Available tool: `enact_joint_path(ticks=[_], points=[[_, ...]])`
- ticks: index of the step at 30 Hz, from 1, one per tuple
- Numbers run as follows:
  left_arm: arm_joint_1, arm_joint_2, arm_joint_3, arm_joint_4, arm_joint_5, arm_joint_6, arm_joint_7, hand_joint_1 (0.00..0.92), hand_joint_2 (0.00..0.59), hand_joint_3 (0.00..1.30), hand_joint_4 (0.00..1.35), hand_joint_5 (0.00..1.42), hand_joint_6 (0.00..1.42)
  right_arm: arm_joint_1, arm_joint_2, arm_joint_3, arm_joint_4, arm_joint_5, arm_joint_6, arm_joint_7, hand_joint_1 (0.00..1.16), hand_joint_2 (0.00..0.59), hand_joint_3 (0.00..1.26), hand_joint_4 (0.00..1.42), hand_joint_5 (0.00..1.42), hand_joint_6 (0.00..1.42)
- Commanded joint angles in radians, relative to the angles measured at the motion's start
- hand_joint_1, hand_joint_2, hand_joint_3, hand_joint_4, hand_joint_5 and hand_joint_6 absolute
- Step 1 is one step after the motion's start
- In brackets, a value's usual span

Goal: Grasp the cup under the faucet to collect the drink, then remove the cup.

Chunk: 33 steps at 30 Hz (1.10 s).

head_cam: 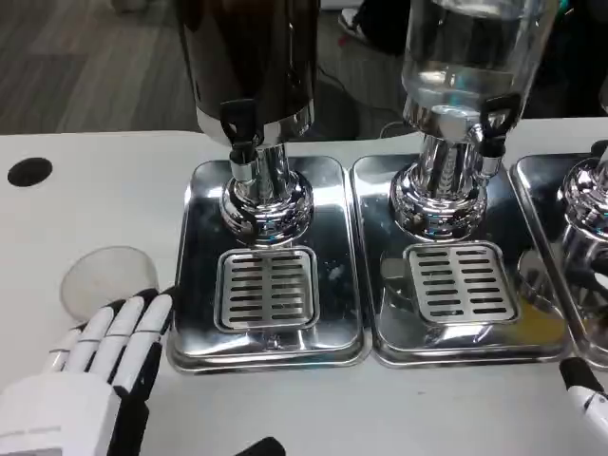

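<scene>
A clear cup (103, 275) stands on the white table, left of the left drip tray (268, 258) and not under any faucet. My left hand (95, 366) lies just in front of it with its fingers stretched out and close together, their tips at the cup's near right rim and holding nothing. The dark dispenser's faucet (239, 128) hangs over the left tray's grate (267, 288). Just a fingertip of my right hand (581, 385) pokes in at the lower right edge, so its pose is hidden.
A second tray (454, 258) sits to the right under the clear dispenser's faucet (494, 119). A third tray (570, 237) is cut off at the right edge. A black hole (28, 171) marks the table at the far left.
</scene>
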Motion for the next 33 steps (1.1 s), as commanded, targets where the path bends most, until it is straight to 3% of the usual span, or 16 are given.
enact_joint_path(ticks=[1,13,20,26,33], points=[[0.002,0.004,0.009,0.009,-0.002,-0.01,0.012,0.0,0.06,0.11,0.0,0.1,0.15,-0.002,0.0,0.003,-0.012,-0.007,0.003,0.004,0.47,0.376,0.18,0.06,0.0,0.0],[-0.008,0.006,0.016,0.024,-0.013,-0.014,0.009,0.0,0.063,0.11,0.0,0.1,0.15,0.001,0.008,0.019,-0.021,-0.023,0.01,-0.001,0.46,0.379,0.18,0.06,0.0,0.0],[-0.045,0.004,0.032,0.028,-0.031,0.011,-0.02,0.0,0.062,0.11,0.0,0.1,0.15,0.007,0.003,0.006,-0.017,-0.009,0.009,-0.001,0.46,0.379,0.18,0.07,0.0,0.0],[-0.117,0.001,0.106,0.038,-0.08,0.084,-0.066,0.0,0.047,0.08,0.0,0.13,0.22,0.013,0.0,0.004,-0.003,-0.004,0.001,0.001,0.46,0.379,0.19,0.07,0.0,0.0],[-0.293,0.031,0.242,0.114,-0.178,0.244,-0.153,0.0,0.04,0.07,0.01,0.22,0.37,0.026,-0.01,-0.002,0.01,0.01,-0.014,0.005,0.45,0.379,0.2,0.07,0.0,0.0]])
